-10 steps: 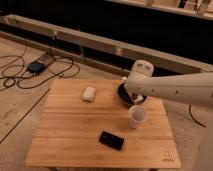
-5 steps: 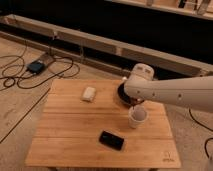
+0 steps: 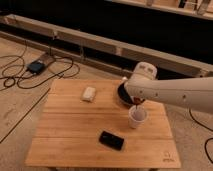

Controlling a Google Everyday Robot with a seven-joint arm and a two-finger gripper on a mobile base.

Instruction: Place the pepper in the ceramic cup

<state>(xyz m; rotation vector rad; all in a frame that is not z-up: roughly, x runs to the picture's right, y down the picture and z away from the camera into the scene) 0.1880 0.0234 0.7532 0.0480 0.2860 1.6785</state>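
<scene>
The white ceramic cup stands upright on the right part of the wooden table. My gripper comes in from the right on a white arm and hangs straight over the cup's rim. It is shut on the dark red pepper, whose lower tip reaches the cup's mouth. Most of the gripper is hidden under the wrist housing.
A dark round bowl sits behind the cup, partly hidden by the arm. A small white case lies at the back left of the table. A flat black phone lies in front. Cables and a box lie on the floor at left.
The gripper with the pepper has shifted slightly, at about the same height. The other things have not moved.
</scene>
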